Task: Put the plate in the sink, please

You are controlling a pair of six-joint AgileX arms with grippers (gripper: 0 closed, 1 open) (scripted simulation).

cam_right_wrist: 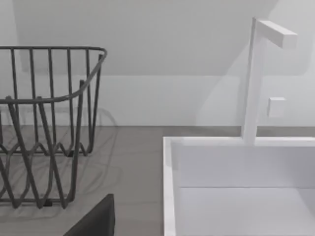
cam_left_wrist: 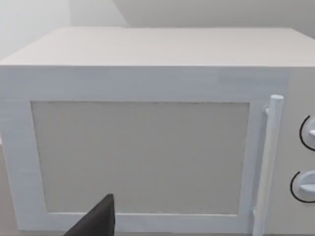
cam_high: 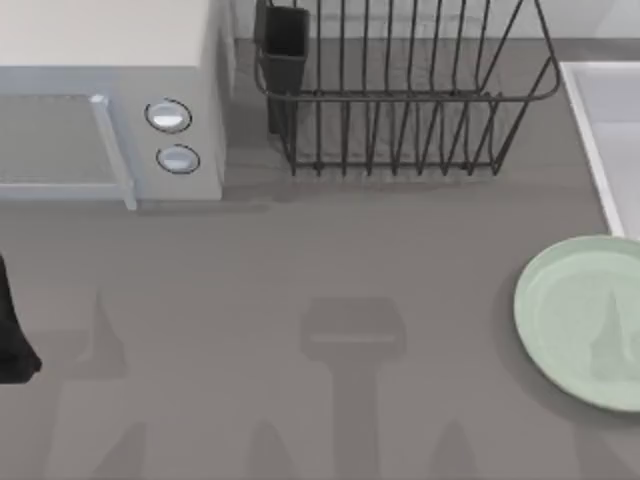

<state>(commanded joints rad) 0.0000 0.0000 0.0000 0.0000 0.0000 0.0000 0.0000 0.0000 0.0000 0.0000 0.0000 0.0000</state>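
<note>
the plate (cam_high: 585, 320) lies flat on the grey counter (cam_high: 300, 270) at the right side of the top view, cut off by the right edge, with nothing on it but a faint shadow; it sits just in front of the sink (cam_high: 600, 140), whose pale rim shows at the upper right corner, and the two look close but i cannot tell whether they touch. the right wrist view shows the sink (cam_right_wrist: 170, 196) as a white basin with bare walls and floor as far as can be seen, and a white faucet (cam_right_wrist: 256, 73) rising from its back rim. beside the sink stands the dark wire dish rack (cam_high: 400, 100), its bars holding no dishes, with a dark cup-like holder (cam_high: 285, 45) hung at its left end. a white microwave (cam_high: 110, 110) stands at the far left, door closed, two round knobs (cam_high: 168, 116) on its front. the left arm (cam_high: 12, 330) shows as a dark shape at the left edge of the counter; a dark tip of the left tool (cam_left_wrist: 96, 221) and of the right tool (cam_right_wrist: 96, 219) shows at each wrist view's edge, and whether either is clenched or released i cannot tell
</note>
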